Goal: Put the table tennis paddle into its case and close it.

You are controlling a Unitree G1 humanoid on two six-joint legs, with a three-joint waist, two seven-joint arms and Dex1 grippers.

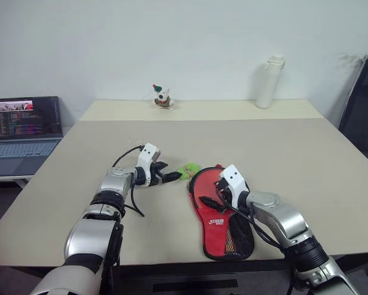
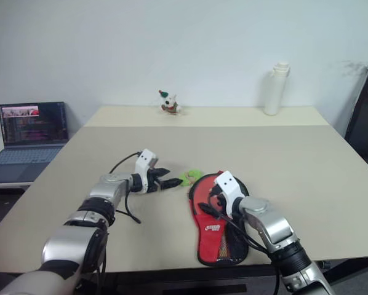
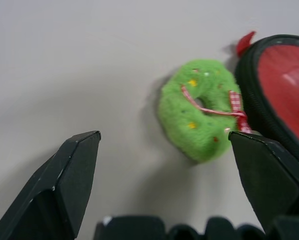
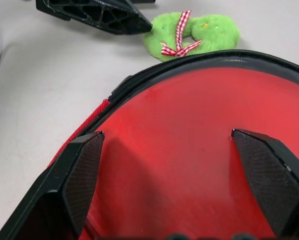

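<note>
Red case (image 1: 218,212) under open R claw (image 4: 174,165), prob.

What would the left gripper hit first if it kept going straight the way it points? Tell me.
Most likely the green plush wreath, which lies just ahead between the open left gripper fingers' lines, with the case rim right beside it. Depth is uncertain.

Smooth matt beige table top (image 1: 282,160). Soft red case (image 1: 216,216) with black ribbed zip edging and black mesh at its narrow end. Fuzzy green plush wreath (image 3: 199,116) tied with checked cloth ribbon. Matt black plastic fingers (image 4: 79,175), finely textured. White smooth bottle (image 1: 270,82).
</note>
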